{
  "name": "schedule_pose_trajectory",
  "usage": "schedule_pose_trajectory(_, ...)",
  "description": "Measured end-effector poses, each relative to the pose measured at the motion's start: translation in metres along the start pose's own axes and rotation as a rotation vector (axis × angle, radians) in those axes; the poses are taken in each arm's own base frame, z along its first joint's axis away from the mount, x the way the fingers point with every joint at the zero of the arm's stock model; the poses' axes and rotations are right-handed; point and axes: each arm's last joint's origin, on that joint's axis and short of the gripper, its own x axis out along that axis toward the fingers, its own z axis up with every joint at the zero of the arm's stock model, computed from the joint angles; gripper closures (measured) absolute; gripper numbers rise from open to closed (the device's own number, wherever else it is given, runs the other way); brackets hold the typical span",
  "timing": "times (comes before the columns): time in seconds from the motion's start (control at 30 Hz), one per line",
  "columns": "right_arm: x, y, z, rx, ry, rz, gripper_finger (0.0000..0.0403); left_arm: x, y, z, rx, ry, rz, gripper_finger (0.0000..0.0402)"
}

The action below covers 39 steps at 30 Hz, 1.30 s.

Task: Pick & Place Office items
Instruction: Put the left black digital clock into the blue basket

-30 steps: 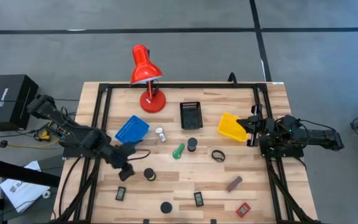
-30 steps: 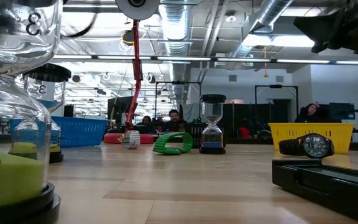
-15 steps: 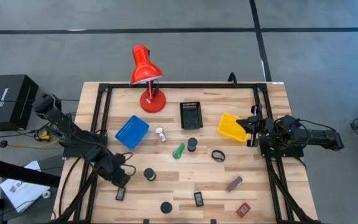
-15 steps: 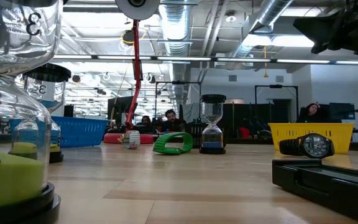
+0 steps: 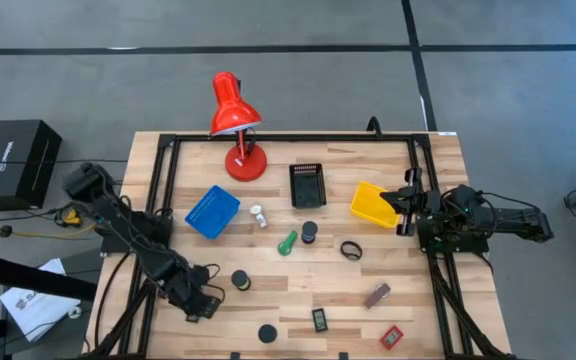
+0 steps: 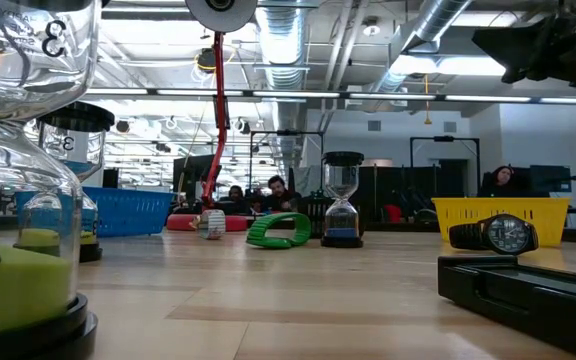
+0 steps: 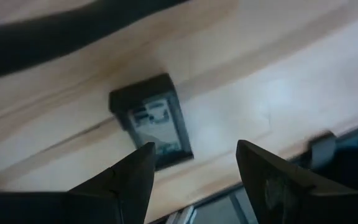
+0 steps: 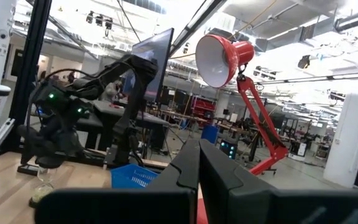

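Note:
My left gripper (image 5: 201,304) is open at the table's near left, just over a black rectangular piece with a small display (image 7: 151,121). That piece lies flat on the wood ahead of my two fingertips (image 7: 194,158). Lying loose on the table are a black disc-topped hourglass (image 5: 240,280), a second hourglass (image 5: 267,333), another black rectangular piece (image 5: 320,319), a brown block (image 5: 376,295), a red tag (image 5: 391,337), a black ring (image 5: 351,250), a green looped band and a white tube (image 5: 258,215). My right gripper (image 5: 405,205) waits shut (image 8: 199,155) by the yellow bin (image 5: 373,205).
A blue bin (image 5: 213,210), a black bin (image 5: 307,185) and the yellow bin stand across the table's middle. A red desk lamp (image 5: 238,130) stands at the far edge. A black frame rail (image 5: 158,200) runs along the left side, close to my left arm.
My left gripper has gone toward the table's near edge, from beside the blue bin to over the black rectangular piece at the near left. My right arm has kept still.

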Motion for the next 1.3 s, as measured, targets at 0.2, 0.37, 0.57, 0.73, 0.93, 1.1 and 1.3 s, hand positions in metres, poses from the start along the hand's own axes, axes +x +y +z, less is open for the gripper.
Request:
schedule_pose_trajectory(0.2,0.0,0.0,0.0,-0.01,0.0,0.0,0.0402,0.013,0.002,0.001,-0.043,0.061,0.085,0.019)
schedule_pose_trajectory(0.37,0.0,0.0,0.0,-0.012,-0.002,-0.001,0.0402,0.003,0.001,-0.002,-0.061,0.078,0.051,0.0192)
schedule_pose_trajectory(0.57,0.0,0.0,0.0,-0.061,-0.002,-0.001,0.0402,-0.011,0.004,-0.007,-0.139,0.096,0.032,0.0192)
schedule_pose_trajectory(0.73,0.0,0.0,0.0,-0.061,-0.002,-0.001,0.0402,-0.001,0.01,-0.011,-0.207,0.073,0.091,0.0192)
schedule_pose_trajectory(0.93,0.0,0.0,0.0,-0.061,-0.001,-0.001,0.0402,0.013,0.01,-0.009,-0.24,0.022,0.111,0.0192)
schedule_pose_trajectory(1.1,0.0,0.0,0.0,-0.061,-0.001,-0.001,0.0402,0.021,0.011,-0.007,-0.257,0.001,0.142,0.0192)
schedule_pose_trajectory(1.3,0.0,0.0,0.0,-0.061,-0.001,-0.001,0.0402,0.029,0.012,-0.005,-0.235,-0.01,0.167,0.0192)
